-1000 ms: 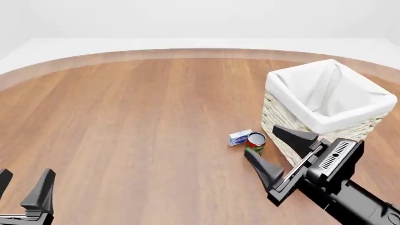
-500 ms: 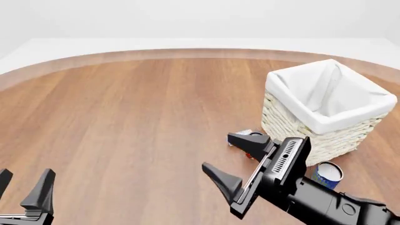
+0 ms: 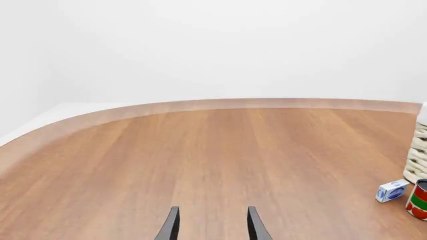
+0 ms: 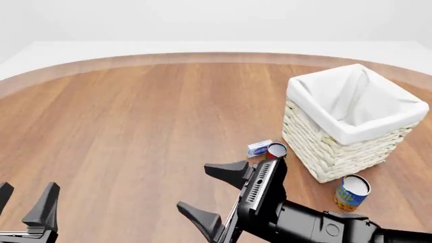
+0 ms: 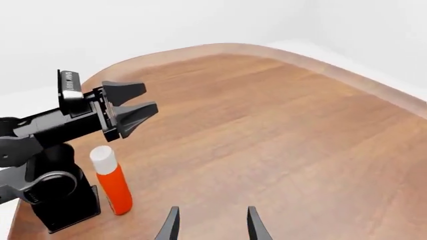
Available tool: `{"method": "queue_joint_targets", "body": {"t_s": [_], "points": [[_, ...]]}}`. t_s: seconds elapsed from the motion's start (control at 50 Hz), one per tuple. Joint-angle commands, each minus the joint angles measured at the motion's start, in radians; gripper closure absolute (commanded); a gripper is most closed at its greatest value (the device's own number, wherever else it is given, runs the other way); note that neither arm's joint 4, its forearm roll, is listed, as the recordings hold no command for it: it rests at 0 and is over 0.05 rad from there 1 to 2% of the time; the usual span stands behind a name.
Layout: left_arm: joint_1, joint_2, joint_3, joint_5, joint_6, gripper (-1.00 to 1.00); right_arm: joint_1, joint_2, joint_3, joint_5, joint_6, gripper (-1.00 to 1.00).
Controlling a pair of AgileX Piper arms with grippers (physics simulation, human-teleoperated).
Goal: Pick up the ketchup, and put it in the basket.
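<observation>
The ketchup [image 5: 112, 182], a red bottle with a white cap, stands upright beside the left arm's base in the right wrist view; the front view does not show it. The basket [image 4: 317, 144], whitish wicker with a white liner, stands at the right. My right gripper [image 4: 193, 187] is open and empty, low over the table's near middle, turned leftward and well away from the bottle. At the near left edge my left gripper [image 4: 27, 195] is open with nothing between its fingers, also seen as the left gripper [image 5: 148, 97] above the ketchup. Both wrist views show open jaws: the left gripper [image 3: 212, 222] and the right gripper [image 5: 212, 220].
A red-and-green can [image 4: 275, 150] and a small blue box [image 4: 258, 148] sit just left of the basket, also seen as can [image 3: 418, 200] and box [image 3: 391, 190]. A blue-and-yellow can [image 4: 352, 192] stands in front of the basket. The table's curved rim [image 4: 202, 58] runs along the far side.
My right arm has swung left and nearer, away from the basket, uncovering the blue-and-yellow can. Its gripper stayed open. The left arm has not moved.
</observation>
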Motion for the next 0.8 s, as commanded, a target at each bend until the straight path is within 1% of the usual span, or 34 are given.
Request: {"method": "queue_joint_targets", "body": {"t_s": [0.02, 0.2, 0.52, 0.6, 0.8], "points": [[0.000, 0.000, 0.000, 0.000, 0.000, -1.00, 0.061, 0.048, -0.041, 0.015, 0.018, -1.00], [0.000, 0.000, 0.000, 0.000, 0.000, -1.00, 0.101, 0.090, -0.083, 0.033, 0.036, -1.00], [0.000, 0.000, 0.000, 0.000, 0.000, -1.00, 0.133, 0.145, -0.139, 0.039, 0.052, -1.00], [0.000, 0.000, 0.000, 0.000, 0.000, -1.00, 0.137, 0.160, -0.146, 0.031, 0.082, -1.00], [0.000, 0.000, 0.000, 0.000, 0.000, -1.00, 0.171, 0.205, -0.185, 0.041, 0.103, -1.00]]}}
